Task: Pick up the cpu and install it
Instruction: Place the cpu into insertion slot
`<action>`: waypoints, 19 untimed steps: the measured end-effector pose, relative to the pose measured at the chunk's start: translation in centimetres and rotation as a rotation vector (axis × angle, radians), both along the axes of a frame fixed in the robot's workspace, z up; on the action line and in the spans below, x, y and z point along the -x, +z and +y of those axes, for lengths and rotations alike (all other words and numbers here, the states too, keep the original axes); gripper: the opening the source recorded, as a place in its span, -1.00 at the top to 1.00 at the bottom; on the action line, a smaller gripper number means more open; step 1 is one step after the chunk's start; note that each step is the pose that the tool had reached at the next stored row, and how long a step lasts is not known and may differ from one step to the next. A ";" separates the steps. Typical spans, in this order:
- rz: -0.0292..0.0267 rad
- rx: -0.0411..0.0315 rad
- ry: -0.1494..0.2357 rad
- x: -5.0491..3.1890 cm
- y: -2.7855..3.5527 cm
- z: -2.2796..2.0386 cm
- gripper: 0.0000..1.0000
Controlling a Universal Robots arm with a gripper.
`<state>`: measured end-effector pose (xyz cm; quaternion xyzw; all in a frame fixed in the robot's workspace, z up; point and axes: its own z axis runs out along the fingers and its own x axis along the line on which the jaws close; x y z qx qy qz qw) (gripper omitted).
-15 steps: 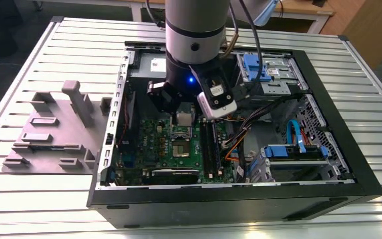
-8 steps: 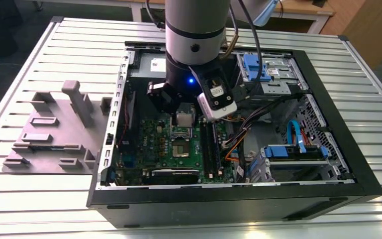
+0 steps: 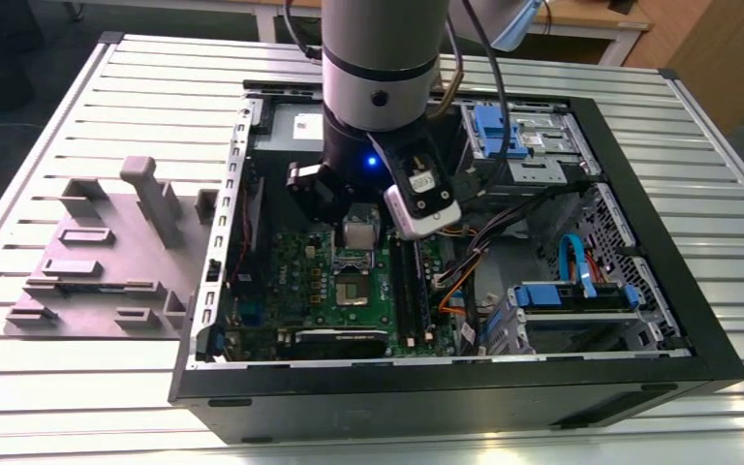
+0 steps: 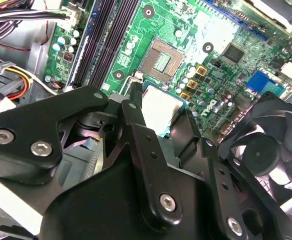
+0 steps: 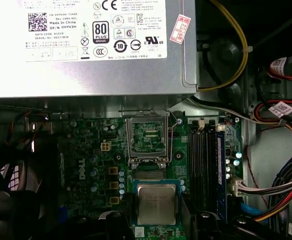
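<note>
Over the open computer case (image 3: 682, 320) and its motherboard (image 5: 86, 165), the gripper (image 4: 159, 112) is closed narrowly on the cpu (image 5: 156, 203), held just beside the socket (image 4: 160, 60); any tilt or offset risks bent pins; a weak edge grip risks dropping it.

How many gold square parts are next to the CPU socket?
3, in a row beside the socket: first gold square, second, third. The gripper may hide more.
</note>
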<state>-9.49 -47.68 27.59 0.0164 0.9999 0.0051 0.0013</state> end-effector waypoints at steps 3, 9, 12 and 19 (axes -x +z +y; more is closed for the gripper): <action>-0.0001 -0.0001 0.000 0.00 -0.12 0.00 0.06; 0.0000 0.0001 0.000 0.00 -0.27 0.00 0.06; -0.0002 -0.0002 0.000 0.00 -0.36 -0.01 0.06; -0.0001 0.0000 0.000 0.00 -0.61 -0.73 0.06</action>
